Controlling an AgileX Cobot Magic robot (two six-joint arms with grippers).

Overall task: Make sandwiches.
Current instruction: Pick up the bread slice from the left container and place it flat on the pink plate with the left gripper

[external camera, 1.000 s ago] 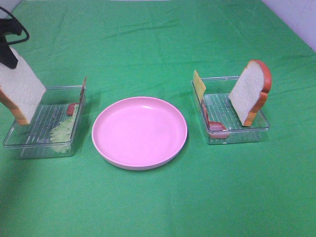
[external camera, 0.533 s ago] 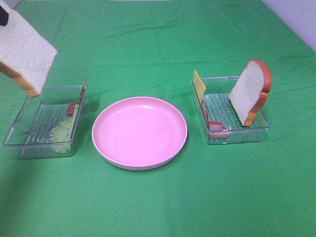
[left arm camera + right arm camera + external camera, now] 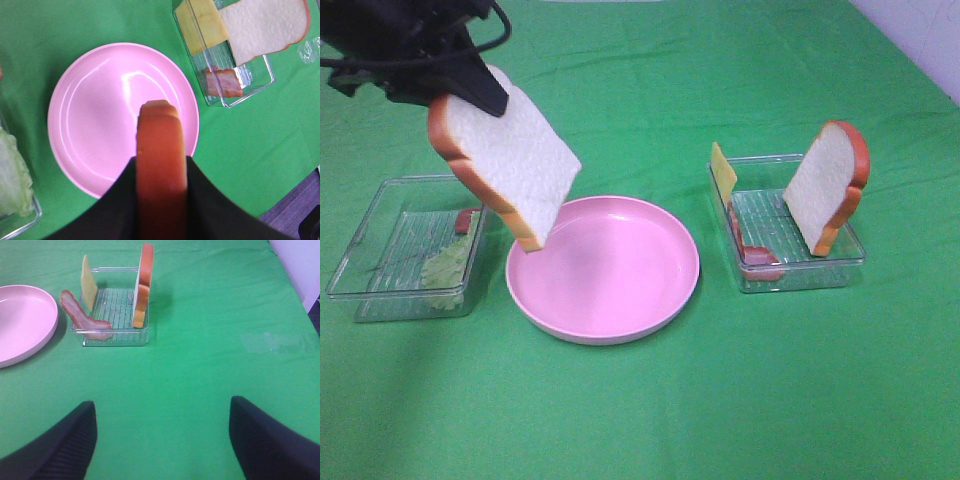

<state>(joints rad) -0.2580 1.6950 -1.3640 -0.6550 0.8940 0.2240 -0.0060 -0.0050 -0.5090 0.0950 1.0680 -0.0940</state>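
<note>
Your left gripper [image 3: 470,92] held one bread slice [image 3: 510,165] over the bare plate [image 3: 610,336]. Right gripper [image 3: 161,407] stood wide. Fillings [image 3: 757,258] lay in trays [image 3: 360,288].

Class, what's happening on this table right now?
The left claw grips a white toy bread slice with orange-brown crust, tilted above the round pink plate. A second bread slice, yellow cheese square and reddish bacon strip sit in the right clear plastic tray; pale green lettuce lies in the left tray. The right claw hangs open.

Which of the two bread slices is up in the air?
The white, orange-crusted bread slice clamped in the left gripper, hanging above the round pink plate; the other slice leans inside the right clear plastic tray.
</note>
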